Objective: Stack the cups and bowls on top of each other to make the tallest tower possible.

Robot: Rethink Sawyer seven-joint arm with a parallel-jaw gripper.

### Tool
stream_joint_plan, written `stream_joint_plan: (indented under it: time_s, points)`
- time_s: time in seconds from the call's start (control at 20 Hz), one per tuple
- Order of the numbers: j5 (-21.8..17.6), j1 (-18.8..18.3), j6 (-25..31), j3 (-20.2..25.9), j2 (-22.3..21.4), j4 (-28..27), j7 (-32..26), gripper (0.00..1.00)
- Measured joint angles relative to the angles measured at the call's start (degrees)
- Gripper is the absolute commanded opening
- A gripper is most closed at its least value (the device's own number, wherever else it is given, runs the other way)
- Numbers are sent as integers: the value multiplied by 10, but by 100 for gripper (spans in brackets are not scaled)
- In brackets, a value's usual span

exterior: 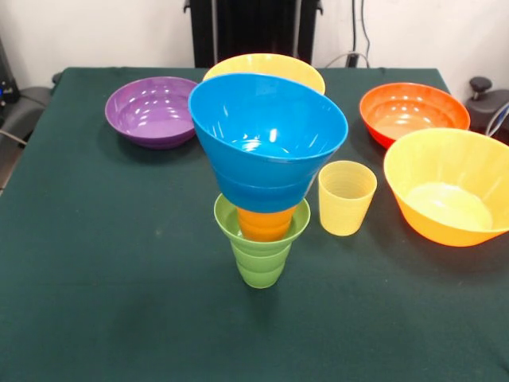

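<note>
Front view: the tower point(262, 183) stands near the middle of the dark green tabletop point(95, 302), a little toward its near edge. Its lowest piece is the green cup point(259, 259), upright on the cloth. An orange cup point(265, 224) sits inside the green one, its rim hidden. On top rests the medium blue bowl point(266, 139), mouth up and tilted, its rim higher on the left and lower on the right. The bowl is far wider than the cups under it and overhangs them on both sides.

Just beside the tower, to its right, the pale yellow cup point(346, 197) stands upright, apart from the green cup and close under the blue bowl's overhanging rim. A big yellow bowl point(449, 187) sits at the right edge of the tabletop, near the yellow cup. Behind it, toward the far right corner, is the red-orange bowl point(413, 111). The purple bowl point(153, 111) sits toward the far left corner. A second big yellow bowl point(266, 65) lies by the far edge, largely hidden behind the blue bowl.

The tool does not show anywhere in this view, so its state cannot be told.
</note>
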Motion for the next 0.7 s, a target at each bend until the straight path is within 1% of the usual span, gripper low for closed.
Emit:
stream_joint_plan:
  time_s: [0.05, 0.15, 0.2, 0.3, 0.35, 0.55, 0.6, 0.7]
  points:
    - [-6, -17, -1, 0, -2, 5, 0, 100]
    - [-15, -37, -6, 1, -3, 13, 0, 100]
    - [-26, -56, -11, 3, -3, 25, 0, 100]
    - [-36, -72, -16, 4, -3, 37, 0, 100]
    - [-51, -91, -23, 6, -3, 54, 0, 100]
    - [-80, -118, -34, 8, -3, 87, 0, 100]
    - [-97, -130, -39, 8, -3, 106, 0, 100]
    - [-106, -137, -44, 9, -3, 118, 0, 100]
